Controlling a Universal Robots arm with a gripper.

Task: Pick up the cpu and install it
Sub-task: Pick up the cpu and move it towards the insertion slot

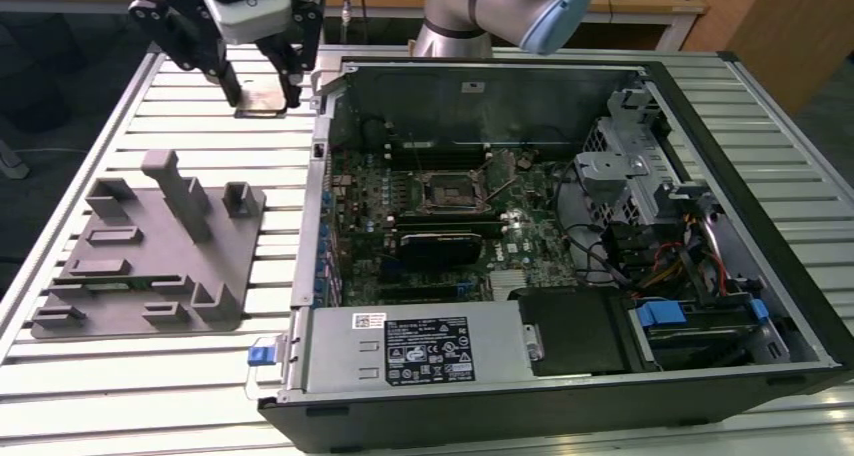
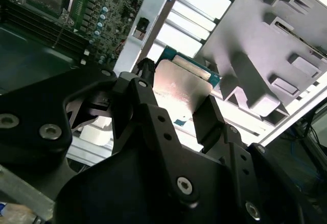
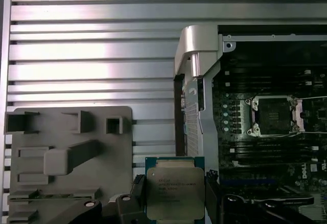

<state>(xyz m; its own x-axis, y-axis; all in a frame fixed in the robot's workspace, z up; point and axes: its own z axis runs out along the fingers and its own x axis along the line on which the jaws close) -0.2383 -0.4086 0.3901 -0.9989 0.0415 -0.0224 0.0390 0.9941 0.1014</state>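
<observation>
I log on the slatted table (image 1: 147, 376): one grey moulded fixture (image 1: 147, 266), at the exterior view's left; one open computer case (image 1: 534, 421) beside it, holding motherboard (image 1: 534, 238), black finned block (image 1: 441, 246), power supply (image 1: 414, 348).

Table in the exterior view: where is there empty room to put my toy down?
Bare slats lie beyond the holder, below the gripper with the cpu, and in the thin strip between holder and case. Inside the case is crowded.

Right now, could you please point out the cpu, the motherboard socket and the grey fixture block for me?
cpu (image 3: 175, 193): first wrist view, centre of its silver top.
motherboard socket (image 3: 274, 116): first wrist view, its dark centre.
grey fixture block (image 1: 140, 256): exterior view, its flat base.
</observation>
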